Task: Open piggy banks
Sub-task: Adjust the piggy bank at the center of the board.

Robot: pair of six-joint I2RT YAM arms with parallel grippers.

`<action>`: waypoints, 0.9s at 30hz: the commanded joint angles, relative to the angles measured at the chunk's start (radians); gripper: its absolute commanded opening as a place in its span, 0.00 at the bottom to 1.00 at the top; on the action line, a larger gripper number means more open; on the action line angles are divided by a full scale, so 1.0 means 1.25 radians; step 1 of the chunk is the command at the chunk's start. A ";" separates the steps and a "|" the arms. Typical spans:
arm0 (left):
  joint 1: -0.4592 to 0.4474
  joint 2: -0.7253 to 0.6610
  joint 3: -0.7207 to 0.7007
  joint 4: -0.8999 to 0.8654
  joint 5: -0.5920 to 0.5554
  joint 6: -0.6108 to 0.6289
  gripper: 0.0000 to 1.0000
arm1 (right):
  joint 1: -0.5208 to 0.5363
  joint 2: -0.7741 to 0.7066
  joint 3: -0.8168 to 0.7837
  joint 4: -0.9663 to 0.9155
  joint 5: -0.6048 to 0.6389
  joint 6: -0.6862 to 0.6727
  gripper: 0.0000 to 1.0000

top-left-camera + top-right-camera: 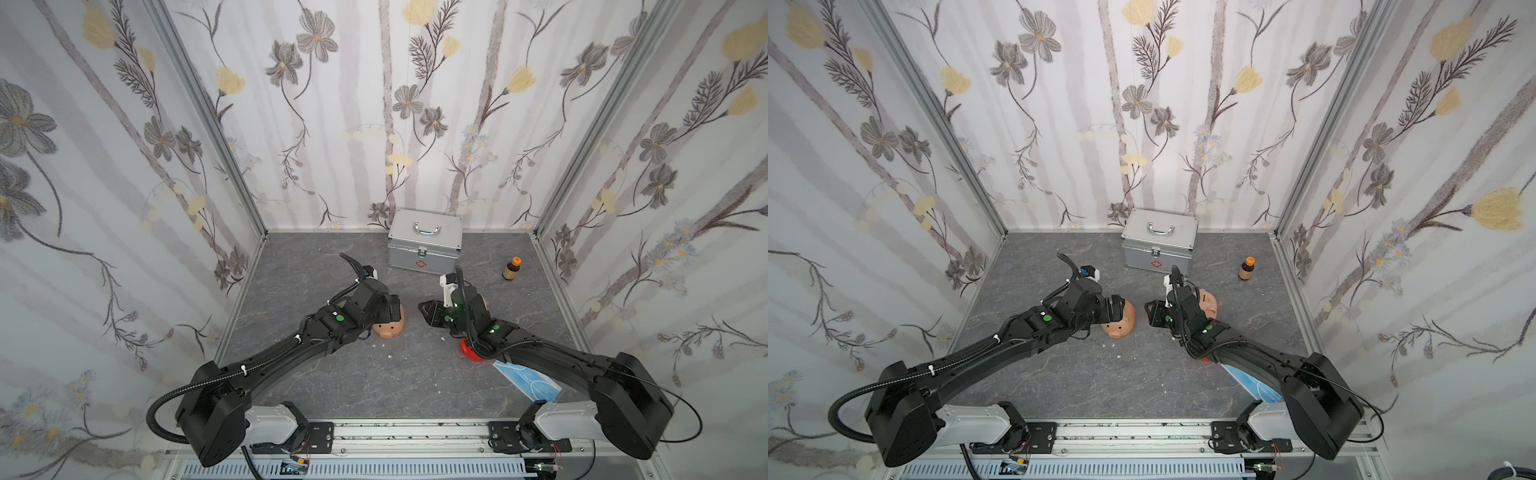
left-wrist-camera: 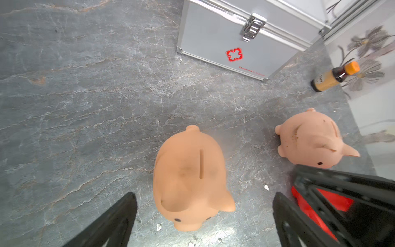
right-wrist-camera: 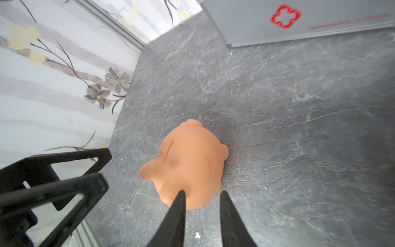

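One peach piggy bank (image 1: 386,328) (image 1: 1121,326) (image 2: 188,177) (image 3: 190,164) stands upright left of centre, coin slot up. My left gripper (image 1: 392,311) (image 1: 1117,309) (image 2: 204,194) hovers over it, open wide, fingers either side and apart from it. A second peach piggy bank (image 1: 484,302) (image 1: 1208,302) (image 2: 310,139) sits behind my right arm. The red piggy bank (image 1: 467,352) (image 2: 333,201) is mostly hidden under that arm. My right gripper (image 1: 424,315) (image 1: 1150,311) (image 3: 202,196) points toward the first pig, its fingers partly open with nothing between them.
A silver metal case (image 1: 424,243) (image 2: 235,42) stands at the back centre. A small brown bottle (image 1: 512,269) (image 2: 333,77) with an orange cap is to its right. A blue face mask (image 1: 528,380) lies under the right arm. Small white crumbs (image 1: 390,356) dot the grey table.
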 commanded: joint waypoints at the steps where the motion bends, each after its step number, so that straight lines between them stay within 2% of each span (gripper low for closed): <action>1: -0.028 0.055 0.057 -0.141 -0.108 -0.028 1.00 | 0.000 -0.079 -0.044 0.006 0.108 0.004 0.46; 5: -0.041 0.115 0.103 -0.180 -0.104 -0.045 1.00 | -0.001 -0.184 -0.078 -0.021 0.160 0.009 0.56; 12: -0.046 0.181 0.150 -0.174 -0.042 -0.025 1.00 | -0.008 -0.282 -0.095 -0.060 0.212 -0.003 0.64; 27: -0.047 0.289 0.235 -0.275 -0.028 -0.003 1.00 | -0.022 -0.303 -0.114 -0.064 0.216 -0.009 0.65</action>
